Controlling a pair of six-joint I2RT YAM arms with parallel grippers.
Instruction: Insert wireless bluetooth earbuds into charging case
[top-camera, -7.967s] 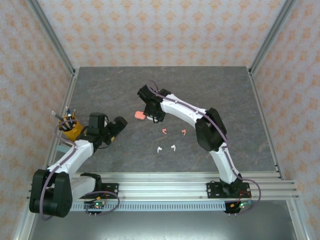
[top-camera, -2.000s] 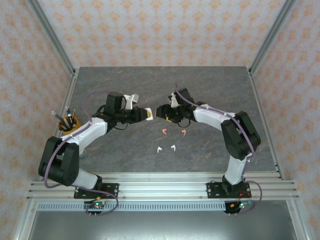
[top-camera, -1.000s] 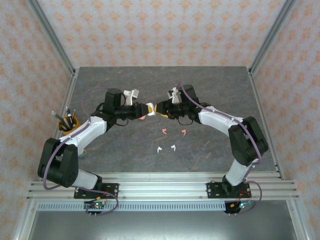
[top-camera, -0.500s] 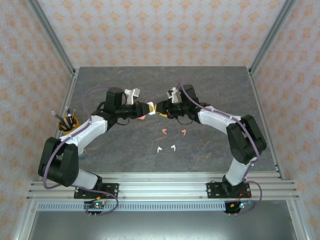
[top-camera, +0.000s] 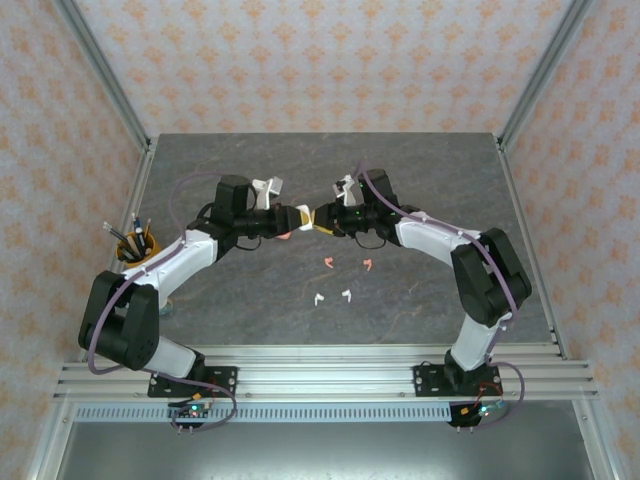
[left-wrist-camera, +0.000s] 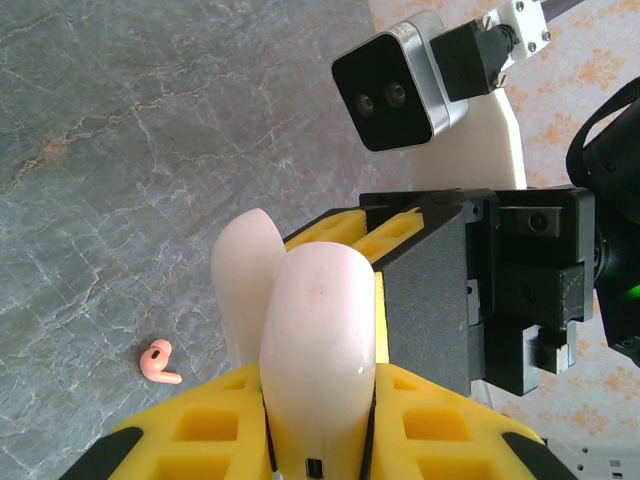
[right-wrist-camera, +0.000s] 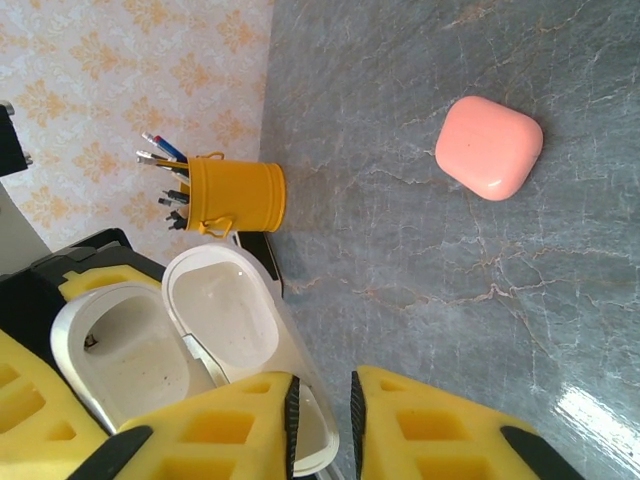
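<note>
1. Both arms are now together in the middle. The left arm is up from its old spot by the yellow pen cup (top-camera: 138, 255), and the right one is off the pink case (right-wrist-camera: 490, 147).
2. The left gripper (left-wrist-camera: 318, 405) hugs the smooth, round white case (left-wrist-camera: 320, 320) between its yellow pads (left-wrist-camera: 440, 430).
3. The right gripper (right-wrist-camera: 320, 400), nose to nose with the left one, is squeezed thin on the case's lid. The case is open and hollow, so I think it is ready to fill.
4. The earbuds (top-camera: 346, 294) are not in yet. Four tiny hooks, two white and two pink, lie on the stony grey table (top-camera: 420, 180), near the grippers on the arm-base side.
</note>
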